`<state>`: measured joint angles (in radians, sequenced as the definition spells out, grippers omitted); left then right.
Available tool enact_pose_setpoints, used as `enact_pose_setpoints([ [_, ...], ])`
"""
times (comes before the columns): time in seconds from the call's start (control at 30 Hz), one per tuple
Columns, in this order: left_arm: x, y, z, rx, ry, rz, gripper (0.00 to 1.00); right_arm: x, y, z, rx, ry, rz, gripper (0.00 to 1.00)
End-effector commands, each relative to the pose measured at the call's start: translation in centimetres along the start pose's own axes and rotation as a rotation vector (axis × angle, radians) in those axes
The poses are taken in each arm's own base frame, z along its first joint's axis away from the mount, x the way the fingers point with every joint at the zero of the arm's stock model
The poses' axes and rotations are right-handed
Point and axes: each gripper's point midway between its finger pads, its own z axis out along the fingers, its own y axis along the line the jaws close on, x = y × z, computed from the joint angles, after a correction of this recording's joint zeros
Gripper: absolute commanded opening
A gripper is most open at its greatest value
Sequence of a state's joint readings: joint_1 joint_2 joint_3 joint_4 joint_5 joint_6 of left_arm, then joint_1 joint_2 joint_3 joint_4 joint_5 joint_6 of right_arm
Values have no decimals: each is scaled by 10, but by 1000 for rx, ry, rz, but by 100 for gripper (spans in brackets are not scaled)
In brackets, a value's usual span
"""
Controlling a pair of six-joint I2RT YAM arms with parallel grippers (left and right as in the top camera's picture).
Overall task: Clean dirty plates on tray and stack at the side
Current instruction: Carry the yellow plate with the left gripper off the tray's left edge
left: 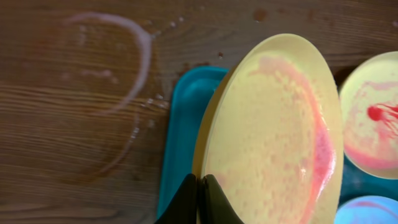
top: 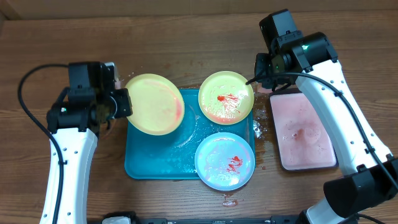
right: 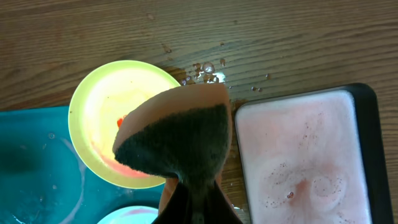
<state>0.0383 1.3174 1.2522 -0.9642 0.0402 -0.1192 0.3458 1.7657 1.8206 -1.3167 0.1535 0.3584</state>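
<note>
Dark, grainy wood planks make up the table [top: 186, 25], wet in places. On it lies the teal tray [top: 155, 162], smooth glossy plastic with rounded corners, a raised rim and a film of water.

The left gripper [top: 124, 102] has its fingers pinched on the rim of a round yellow plate [top: 155, 104], tilted over the tray's far-left corner. A second yellow-green plate [top: 226, 98], smeared red, sits at the far-right corner. A pale blue plate [top: 224, 160], also red-streaked, overhangs the near edge.

The left wrist view shows the pink wash across the yellow plate [left: 273, 137] and a pale water ring [left: 134, 62] on the wood.

Only the right wrist view shows the right gripper [right: 196, 199] clamped on a sponge [right: 174, 137], tan foam with a dark fibrous face, above the second plate. Beside it, the black-rimmed pink tray [right: 298, 155] holds foamy pinkish water.
</note>
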Motion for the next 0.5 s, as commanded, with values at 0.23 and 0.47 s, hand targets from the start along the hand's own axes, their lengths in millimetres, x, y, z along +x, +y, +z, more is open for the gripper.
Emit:
enact_pose_setpoints([
  [0.23, -25, -6, -47, -464, -135, 319, 4, -16, -14, -19, -9, -68, 28, 4],
  [0.47, -33, -39, -63, -671, -223, 562, 4, -19, -24, -18, 2, -69, 51, 4],
])
